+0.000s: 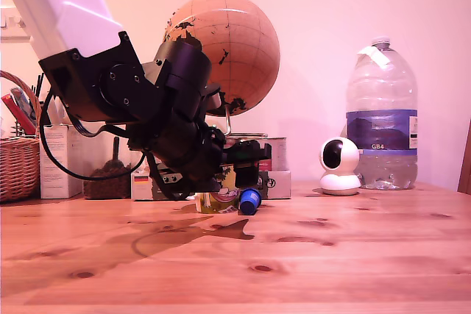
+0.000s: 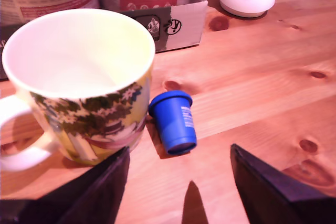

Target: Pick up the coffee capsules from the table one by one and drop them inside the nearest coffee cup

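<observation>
1. Knotty pine table (image 2: pixel 273 98) holds one blue coffee capsule (image 2: pixel 174 121), on its side just ahead of the gripper (image 2: pixel 178 192).
2. Gripper spread wide, empty.
3. Coffee cup (image 2: pixel 79 82) beside it looks empty; nothing visibly delivered yet.

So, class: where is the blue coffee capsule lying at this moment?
The blue capsule lies on its side on the table, right beside the mug, on the mug's right in the exterior view, ahead of the open gripper.
</observation>
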